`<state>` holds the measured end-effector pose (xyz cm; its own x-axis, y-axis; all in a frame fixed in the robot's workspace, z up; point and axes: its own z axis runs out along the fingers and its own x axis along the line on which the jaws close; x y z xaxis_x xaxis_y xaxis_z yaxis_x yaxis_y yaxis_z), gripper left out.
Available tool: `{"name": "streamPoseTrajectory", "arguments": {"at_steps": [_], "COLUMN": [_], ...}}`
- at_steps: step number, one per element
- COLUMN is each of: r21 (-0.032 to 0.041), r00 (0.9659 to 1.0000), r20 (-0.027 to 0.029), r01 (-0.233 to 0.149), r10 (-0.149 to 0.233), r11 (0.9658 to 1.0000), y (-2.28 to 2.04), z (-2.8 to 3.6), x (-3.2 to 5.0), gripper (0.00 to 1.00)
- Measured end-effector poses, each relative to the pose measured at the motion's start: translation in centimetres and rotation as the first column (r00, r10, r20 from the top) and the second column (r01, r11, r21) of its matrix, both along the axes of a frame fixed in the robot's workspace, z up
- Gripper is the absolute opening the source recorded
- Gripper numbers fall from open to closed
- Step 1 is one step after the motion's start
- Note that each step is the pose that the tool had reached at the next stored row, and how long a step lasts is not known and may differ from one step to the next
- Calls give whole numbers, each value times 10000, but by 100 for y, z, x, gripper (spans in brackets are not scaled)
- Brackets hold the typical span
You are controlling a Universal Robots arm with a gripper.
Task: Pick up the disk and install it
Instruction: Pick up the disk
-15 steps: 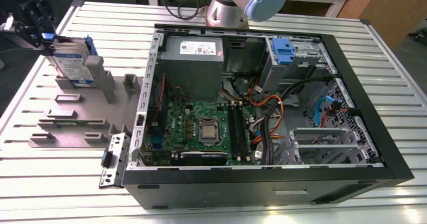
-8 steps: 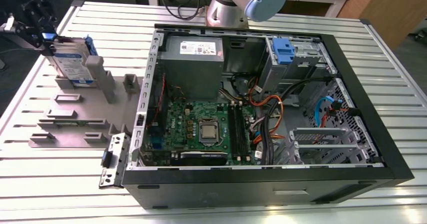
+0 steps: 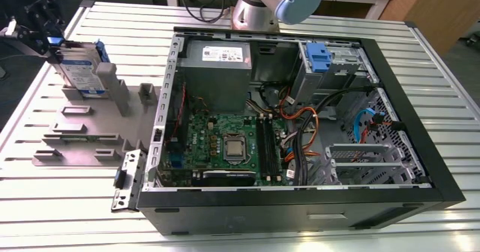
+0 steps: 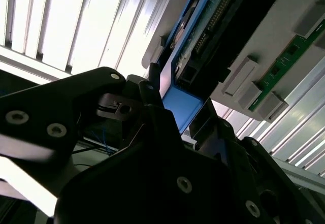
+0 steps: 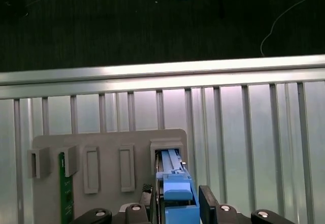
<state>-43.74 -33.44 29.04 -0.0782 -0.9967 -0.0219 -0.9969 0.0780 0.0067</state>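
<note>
The disk, silver-grey with a white-and-blue label and blue side rails, stands on edge in a slot of a grey holder plate at the exterior view's left. My gripper sits at the disk's upper end. In the first wrist view the disk's blue rail runs from the holder's slot up between my two black fingers, which lie close against it on both sides. The second wrist view shows the blue rail end wedged between the fingers, with the disk's underside beyond.
An open computer case with a motherboard, cables and a blue clip in its drive bay lies at the exterior view's right. The holder plate carries a green memory module and empty slots. The slatted metal table's edge is close beside the holder.
</note>
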Motion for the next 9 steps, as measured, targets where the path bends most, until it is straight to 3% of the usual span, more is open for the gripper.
{"name": "streamPoseTrajectory", "arguments": {"at_steps": [9], "r21": [0], "r00": [9999], "r20": [0], "r01": [161], "r10": [-161], "r11": [9999], "y": [0], "z": [-7], "x": [-5], "gripper": [48]}}
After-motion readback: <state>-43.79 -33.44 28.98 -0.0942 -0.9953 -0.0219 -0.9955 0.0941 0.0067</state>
